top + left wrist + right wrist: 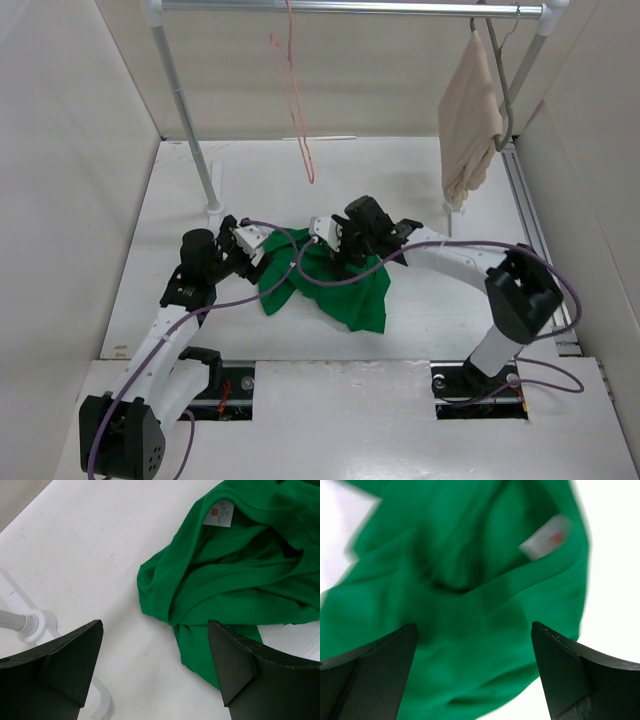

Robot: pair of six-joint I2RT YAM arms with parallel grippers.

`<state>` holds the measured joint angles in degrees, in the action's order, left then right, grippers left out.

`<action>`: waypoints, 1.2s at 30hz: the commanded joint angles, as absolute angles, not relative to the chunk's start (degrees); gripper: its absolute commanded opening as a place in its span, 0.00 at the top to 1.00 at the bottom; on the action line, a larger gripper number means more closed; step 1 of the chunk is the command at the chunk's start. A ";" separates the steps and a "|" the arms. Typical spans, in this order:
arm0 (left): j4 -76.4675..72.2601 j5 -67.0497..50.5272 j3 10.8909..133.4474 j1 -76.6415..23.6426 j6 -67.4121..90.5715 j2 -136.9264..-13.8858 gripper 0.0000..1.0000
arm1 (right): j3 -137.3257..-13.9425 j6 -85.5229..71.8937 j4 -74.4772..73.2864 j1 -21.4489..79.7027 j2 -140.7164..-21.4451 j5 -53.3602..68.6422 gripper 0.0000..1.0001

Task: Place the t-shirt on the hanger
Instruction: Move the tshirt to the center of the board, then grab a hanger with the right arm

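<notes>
The green t-shirt (340, 285) lies crumpled on the white table between both arms. It also shows in the left wrist view (235, 575) with its white neck label (219, 515), and blurred in the right wrist view (470, 610). The pink hanger (297, 90) hangs from the rail at the back. My left gripper (258, 250) is open and empty at the shirt's left edge; its right finger (235, 665) is over the cloth's edge. My right gripper (340, 250) is open just above the shirt's top, by the collar.
A beige garment (468, 120) hangs on a grey hanger at the rail's right end. The rack's left post (190, 130) and its white foot (35, 625) stand close to my left gripper. White walls enclose the table.
</notes>
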<state>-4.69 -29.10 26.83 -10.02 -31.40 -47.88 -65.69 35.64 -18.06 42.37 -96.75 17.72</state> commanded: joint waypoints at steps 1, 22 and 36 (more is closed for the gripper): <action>-9.40 -26.46 24.97 -10.28 -27.52 -46.41 0.17 | -61.98 32.88 -19.23 47.10 -88.53 9.50 0.00; -15.12 -22.59 22.68 -10.81 -25.66 -44.30 0.15 | -124.96 30.42 -23.61 54.66 -89.28 -6.94 0.00; -13.54 -21.53 22.15 -10.81 -25.66 -41.84 0.15 | -136.93 21.53 -4.04 54.15 -108.62 -28.99 0.03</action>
